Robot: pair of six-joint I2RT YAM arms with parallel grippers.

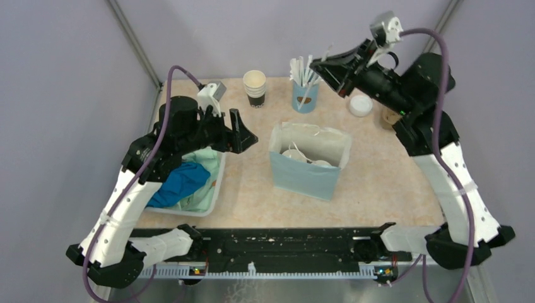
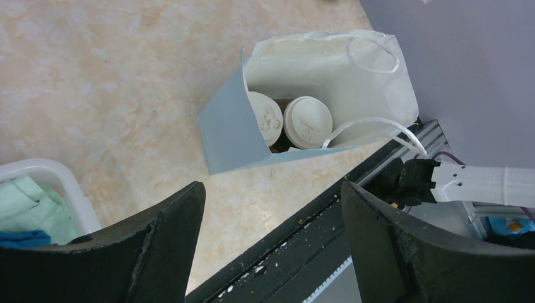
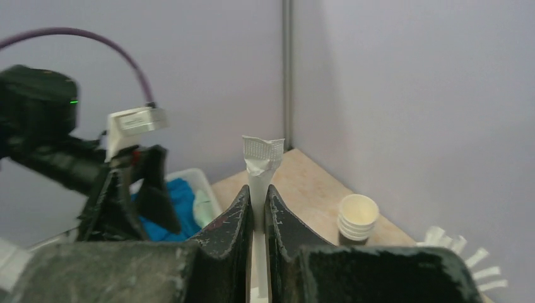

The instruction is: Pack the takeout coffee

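Two takeout coffee cups (image 2: pixel 306 122) with white lids stand side by side inside the light blue paper bag (image 2: pixel 224 136), which is upright at mid-table (image 1: pixel 303 177). My left gripper (image 2: pixel 272 186) is open and holds nothing. It hovers left of the bag, above the white bin (image 1: pixel 245 129). My right gripper (image 3: pixel 257 192) is shut on a thin white stick (image 3: pixel 262 158) that pokes out past its fingertips. It is raised at the back of the table, well above the blue cup of sticks (image 1: pixel 320 65).
A light blue cup of white sticks (image 1: pixel 305 95) and a stack of lidless paper cups (image 1: pixel 255 87) stand at the back. A round white lid (image 1: pixel 361 105) and a brown cup (image 1: pixel 388 117) sit at back right. The white bin (image 1: pixel 213 197) at left holds blue and green cloths.
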